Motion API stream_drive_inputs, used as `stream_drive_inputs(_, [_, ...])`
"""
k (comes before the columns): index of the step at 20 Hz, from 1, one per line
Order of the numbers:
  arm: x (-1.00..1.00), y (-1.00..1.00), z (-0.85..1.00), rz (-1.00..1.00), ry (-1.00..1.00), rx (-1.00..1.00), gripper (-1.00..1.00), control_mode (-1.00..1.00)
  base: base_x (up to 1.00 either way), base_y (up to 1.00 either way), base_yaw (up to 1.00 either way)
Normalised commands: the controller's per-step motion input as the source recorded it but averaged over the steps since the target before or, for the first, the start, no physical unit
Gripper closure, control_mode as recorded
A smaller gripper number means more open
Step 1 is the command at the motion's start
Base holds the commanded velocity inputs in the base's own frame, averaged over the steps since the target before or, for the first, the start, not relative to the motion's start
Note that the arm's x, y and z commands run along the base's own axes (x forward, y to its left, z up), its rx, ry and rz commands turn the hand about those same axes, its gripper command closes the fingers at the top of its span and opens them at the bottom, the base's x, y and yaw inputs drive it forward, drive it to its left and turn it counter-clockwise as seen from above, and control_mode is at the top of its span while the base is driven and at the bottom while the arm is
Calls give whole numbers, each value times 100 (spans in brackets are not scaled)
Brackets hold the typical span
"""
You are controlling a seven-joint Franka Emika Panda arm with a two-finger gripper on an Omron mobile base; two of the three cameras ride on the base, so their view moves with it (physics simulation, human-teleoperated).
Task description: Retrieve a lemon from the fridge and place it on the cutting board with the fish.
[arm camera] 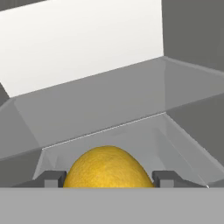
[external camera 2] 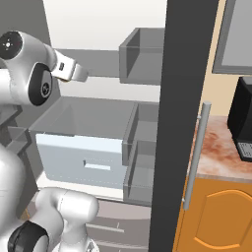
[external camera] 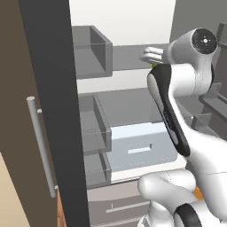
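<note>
The lemon (arm camera: 107, 168), yellow and dimpled, sits snugly between my gripper's (arm camera: 109, 179) two dark fingertips (arm camera: 52, 178), which press on its left and right sides. My hand reaches into the open fridge (external camera: 124, 17) at upper-shelf height, above a grey glass shelf (arm camera: 100, 109). In the base views the white hand and gripper (external camera: 150, 55) (external camera 2: 81, 74) point at the fridge's (external camera 2: 98, 19) white back wall. The cutting board and the fish are out of view.
Open fridge doors (external camera: 53, 111) (external camera 2: 182, 98) with grey door bins (external camera: 91, 51) (external camera 2: 142, 56) flank the arm on both sides. A pale crisper drawer (external camera: 142, 146) (external camera 2: 83, 157) sits below. At the right, a black coffee machine (external camera 2: 243, 118) stands on a marble counter (external camera 2: 216, 152).
</note>
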Motion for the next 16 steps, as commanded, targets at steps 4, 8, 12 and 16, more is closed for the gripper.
stream_drive_inputs(4, [-100, -5, 0, 0, 0, -1, 100, -100, 0, 0, 0])
stream_drive_inputs(8, [-94, -19, -1, 7, 1, -3, 100, -100, 0, 0, 0])
stream_drive_inputs(12, [-73, -15, -18, 16, 7, -3, 100, -100, 0, 0, 0])
stream_drive_inputs(16, [-42, 0, -18, 24, 10, -14, 100, -100, 0, 0, 0])
